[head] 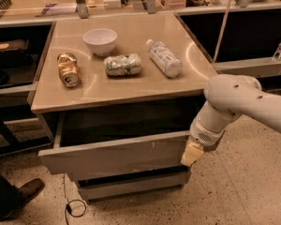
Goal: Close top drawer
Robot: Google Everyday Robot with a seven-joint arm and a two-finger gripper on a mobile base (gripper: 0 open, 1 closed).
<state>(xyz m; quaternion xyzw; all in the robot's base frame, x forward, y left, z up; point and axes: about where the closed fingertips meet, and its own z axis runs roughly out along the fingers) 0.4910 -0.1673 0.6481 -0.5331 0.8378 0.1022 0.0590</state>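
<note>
The top drawer (112, 156) is a wide grey metal drawer with a flat, handle-less front, pulled out from under the tan counter top (126, 86). Its dark inside shows above the front panel. Small pale scratches mark the panel right of centre. My gripper (189, 154) is at the end of the white arm (243, 107), with its pale tip against the right end of the drawer front. A shorter grey drawer front (131, 186) sits below.
On the counter lie a white bowl (100, 41), a crushed gold can (68, 69), a crumpled green-white can (123, 64) and a clear plastic bottle (164, 57). A person's brown shoe (18, 196) is at the lower left. A black cable (70, 205) lies on the floor.
</note>
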